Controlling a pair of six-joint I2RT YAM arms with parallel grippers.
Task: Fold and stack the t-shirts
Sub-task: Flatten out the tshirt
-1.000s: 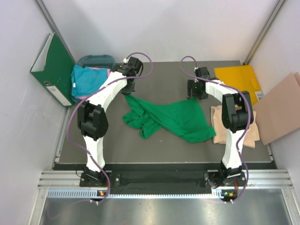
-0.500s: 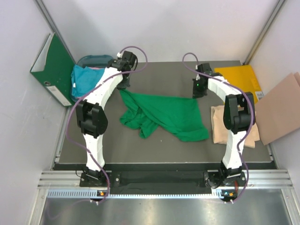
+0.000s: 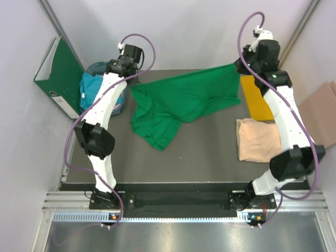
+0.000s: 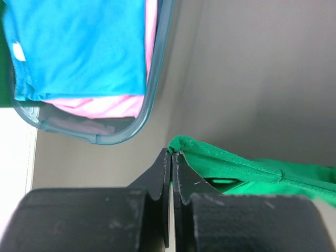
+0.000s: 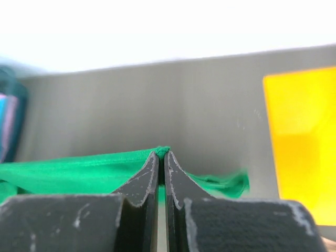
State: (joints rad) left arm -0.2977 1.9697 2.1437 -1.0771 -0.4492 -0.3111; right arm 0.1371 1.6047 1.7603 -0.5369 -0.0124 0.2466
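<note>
The bright green t-shirt (image 3: 178, 102) hangs stretched between both grippers over the back of the table, its lower part bunched and trailing onto the mat. My left gripper (image 3: 132, 87) is shut on its left corner, and cloth pokes out at the fingertips (image 4: 171, 152). My right gripper (image 3: 237, 66) is shut on the right corner (image 5: 161, 153). A folded beige-peach t-shirt (image 3: 257, 139) lies at the right. The teal-blue t-shirt (image 4: 79, 47) sits on top of the pink one (image 4: 100, 107) in a translucent bin (image 4: 152, 89) at the back left.
A green ring binder (image 3: 60, 76) leans on the left wall beside the bin. A yellow folder (image 3: 257, 97) lies flat at the back right, under the right arm. A brown cardboard sheet (image 3: 320, 113) rests off the mat's right edge.
The right gripper shut on the green shirt's right corner. Both arms then rose toward the back wall, lifting and spreading the shirt that had lain crumpled mid-table.
</note>
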